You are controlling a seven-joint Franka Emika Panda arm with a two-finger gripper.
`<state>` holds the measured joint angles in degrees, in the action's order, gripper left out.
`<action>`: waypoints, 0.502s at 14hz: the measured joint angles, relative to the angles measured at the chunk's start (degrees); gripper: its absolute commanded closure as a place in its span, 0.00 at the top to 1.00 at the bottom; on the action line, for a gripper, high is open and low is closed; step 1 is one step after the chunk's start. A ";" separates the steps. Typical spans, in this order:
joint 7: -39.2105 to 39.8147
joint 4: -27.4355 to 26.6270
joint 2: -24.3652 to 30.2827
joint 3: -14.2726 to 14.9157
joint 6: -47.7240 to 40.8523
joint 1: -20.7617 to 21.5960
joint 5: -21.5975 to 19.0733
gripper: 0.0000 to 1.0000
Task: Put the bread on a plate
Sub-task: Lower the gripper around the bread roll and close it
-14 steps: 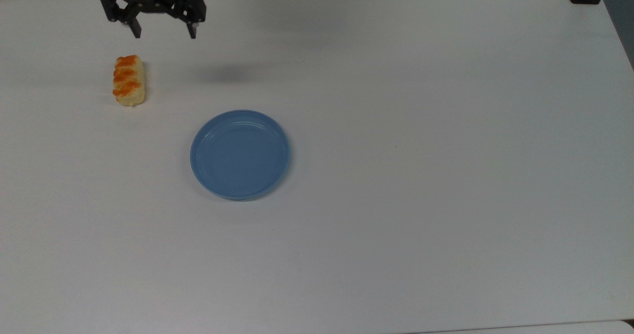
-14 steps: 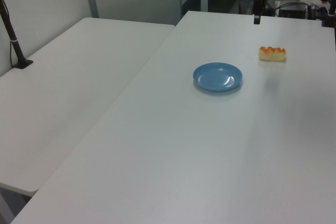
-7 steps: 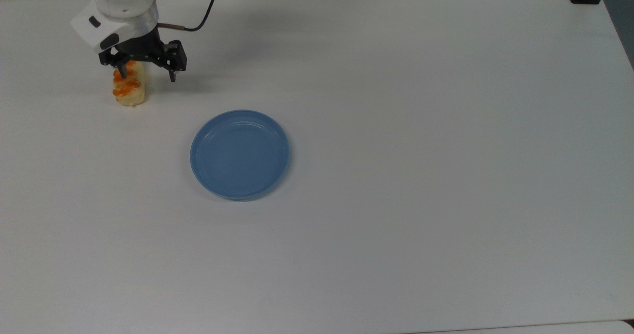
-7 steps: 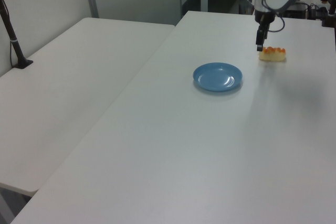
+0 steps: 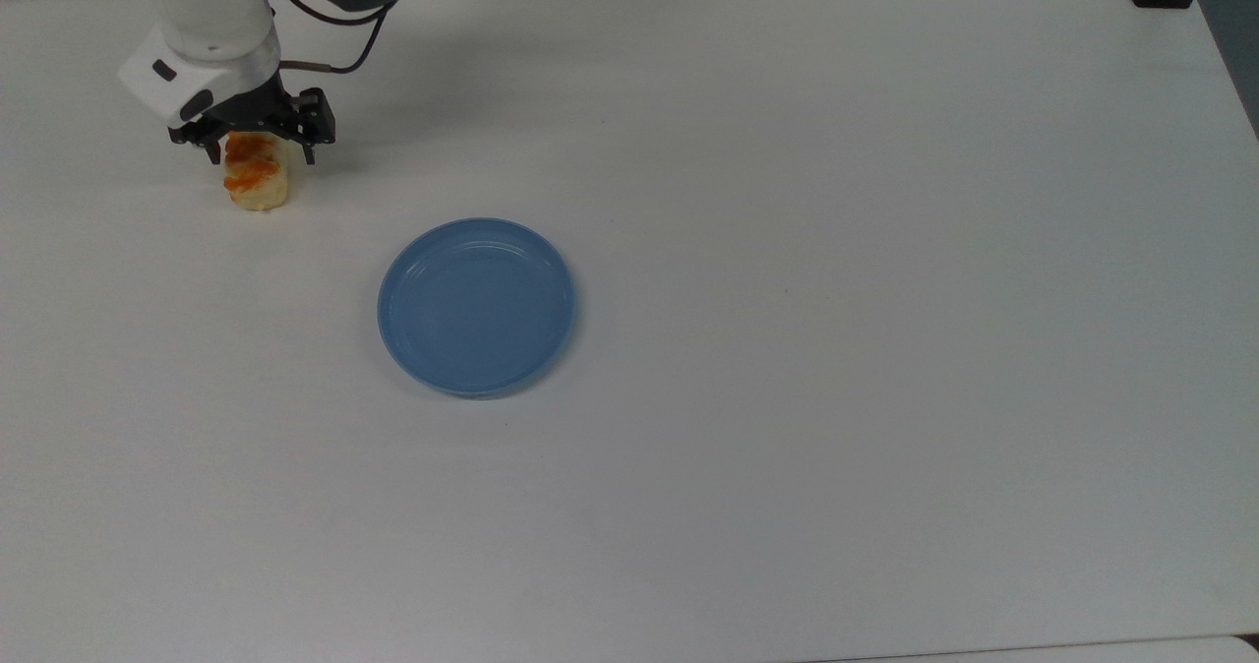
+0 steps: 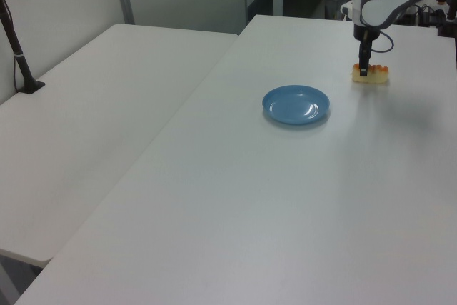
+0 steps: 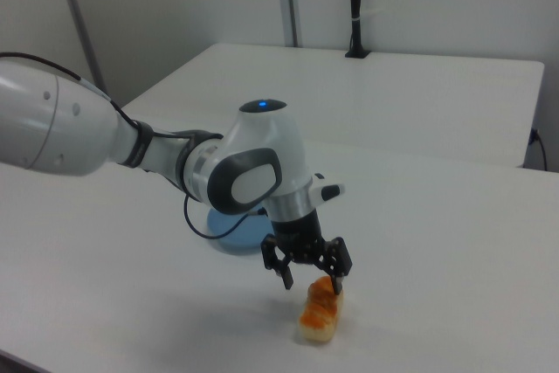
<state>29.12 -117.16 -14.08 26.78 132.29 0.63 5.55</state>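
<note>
We see a glossy white arm (image 7: 79,133) of rounded segments, dark grey at the joints. A small blue light sits atop the wrist housing (image 7: 262,104). Below that housing hangs the black gripper (image 7: 312,280), its two short fingers (image 7: 286,279) apparently tipped pale. A thin black cable (image 7: 203,224) loops beside the housing.

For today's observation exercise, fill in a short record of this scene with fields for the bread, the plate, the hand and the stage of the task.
bread: bread lies on the white table, off the plate
plate: blue plate has nothing on it
hand: hand open, lowered over one end of the bread, fingers on either side
stage: bread not yet lifted
</note>
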 measured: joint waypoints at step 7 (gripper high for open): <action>2.36 -0.21 -3.49 0.34 2.24 -1.78 0.00 0.20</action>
<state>31.48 -117.37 -17.57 27.13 134.52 -1.15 5.56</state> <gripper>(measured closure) 0.322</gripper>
